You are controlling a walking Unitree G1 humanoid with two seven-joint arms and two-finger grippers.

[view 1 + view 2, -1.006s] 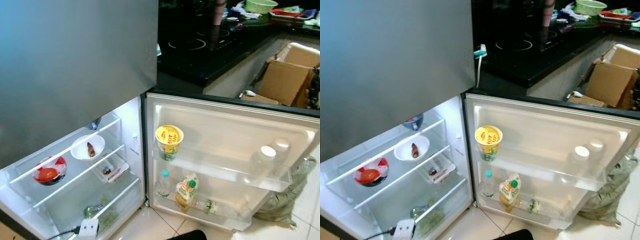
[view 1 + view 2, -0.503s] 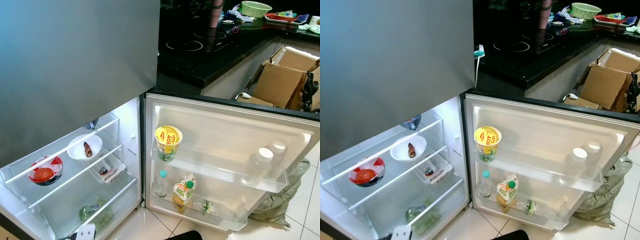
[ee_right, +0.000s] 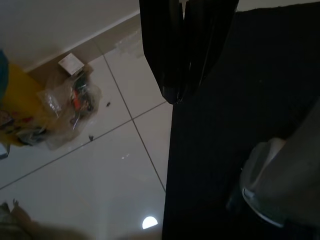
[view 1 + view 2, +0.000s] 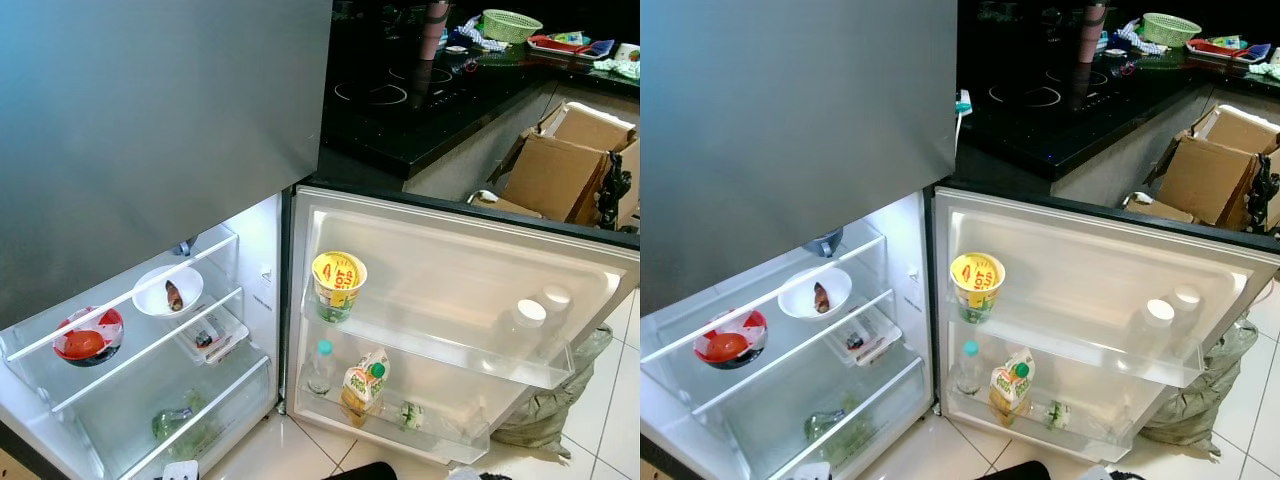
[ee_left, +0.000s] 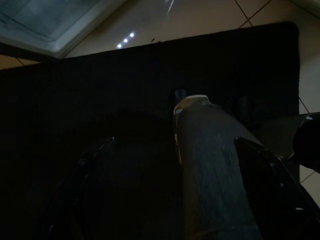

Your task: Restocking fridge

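The fridge's lower door stands open. On its upper shelf are a yellow cup and two white-capped bottles. Its lower shelf holds a teal-capped bottle and a juice pouch. Inside the fridge are a white bowl, a red bowl, a small tray and greens in the bottom drawer. My left gripper hangs open over a black mat. My right gripper hangs shut beside the mat's edge.
The grey upper door is shut. A black cooktop counter runs at the back right, with a green basket on it. Cardboard boxes and a grey sack sit behind the open door. A plastic bag lies on white tiles.
The head camera has drifted slightly, so the picture has shifted a little. Nothing in the fridge or on its door has moved.
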